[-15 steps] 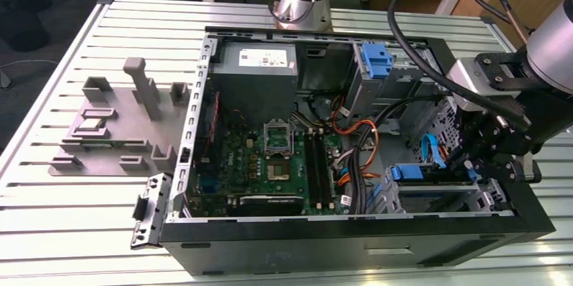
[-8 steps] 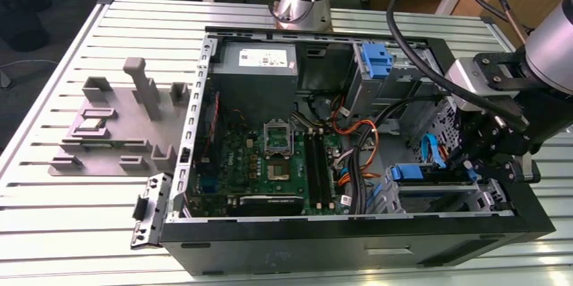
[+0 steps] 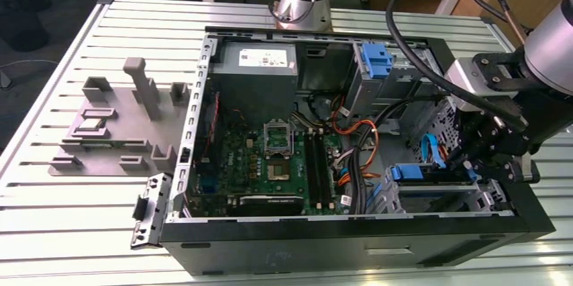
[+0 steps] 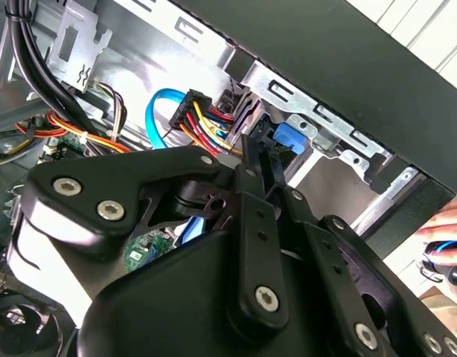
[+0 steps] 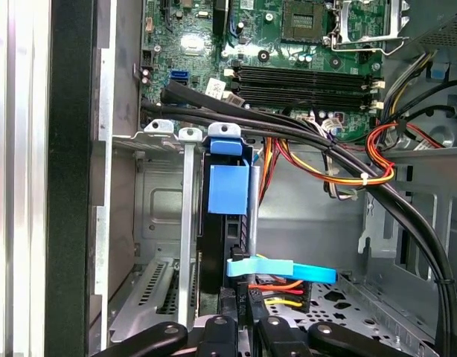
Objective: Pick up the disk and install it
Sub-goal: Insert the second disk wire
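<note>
The disk point(image 5: 227, 223) stands on edge in the metal drive cage point(image 5: 165, 245) at the case's front corner, dark along its side, with its blue carrier frame point(image 5: 228, 190) at the far end. In the exterior view the disk's blue carrier point(image 3: 417, 172) shows in the bay at the exterior view's right. My gripper point(image 5: 243, 316) reaches in from the near end, its black fingers point(image 5: 219, 327) close together on the disk's end. In the second wrist view the gripper point(image 4: 260, 145) points at the blue carrier point(image 4: 288, 136). In the exterior view the gripper point(image 3: 467, 164) hangs over the case's right wall.
Black, orange and red cable bundles point(image 5: 347, 156) and a blue flat cable point(image 5: 284, 270) run beside the cage. A tall blue bracket with a grey cage point(image 3: 376, 64) stands at the case's back. The motherboard point(image 3: 268, 158) covers part of the floor. A grey fixture point(image 3: 117, 118) lies outside. A person's hand point(image 4: 446, 227) is near.
</note>
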Tool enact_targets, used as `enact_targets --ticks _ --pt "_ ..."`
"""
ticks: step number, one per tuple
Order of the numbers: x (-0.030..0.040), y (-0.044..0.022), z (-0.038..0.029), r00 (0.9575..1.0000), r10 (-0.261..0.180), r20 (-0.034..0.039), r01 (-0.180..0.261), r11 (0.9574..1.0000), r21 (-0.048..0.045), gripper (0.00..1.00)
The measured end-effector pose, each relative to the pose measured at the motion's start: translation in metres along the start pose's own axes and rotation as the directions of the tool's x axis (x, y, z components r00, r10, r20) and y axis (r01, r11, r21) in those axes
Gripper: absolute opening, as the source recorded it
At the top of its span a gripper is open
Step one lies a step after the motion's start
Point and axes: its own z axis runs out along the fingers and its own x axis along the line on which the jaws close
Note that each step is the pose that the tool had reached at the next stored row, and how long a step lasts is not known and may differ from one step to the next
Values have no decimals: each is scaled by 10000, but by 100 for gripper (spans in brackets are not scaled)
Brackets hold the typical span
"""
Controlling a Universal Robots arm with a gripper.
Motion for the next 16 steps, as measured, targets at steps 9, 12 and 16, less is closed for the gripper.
enact_targets --ticks 9,12,16 --pt "3 5 34 10000 0 1 0 10000 0 18" --pt "3 5 40 10000 1 -3 -1 10000 0 18" --pt "3 5 44 10000 1 2 -1 10000 0 18"
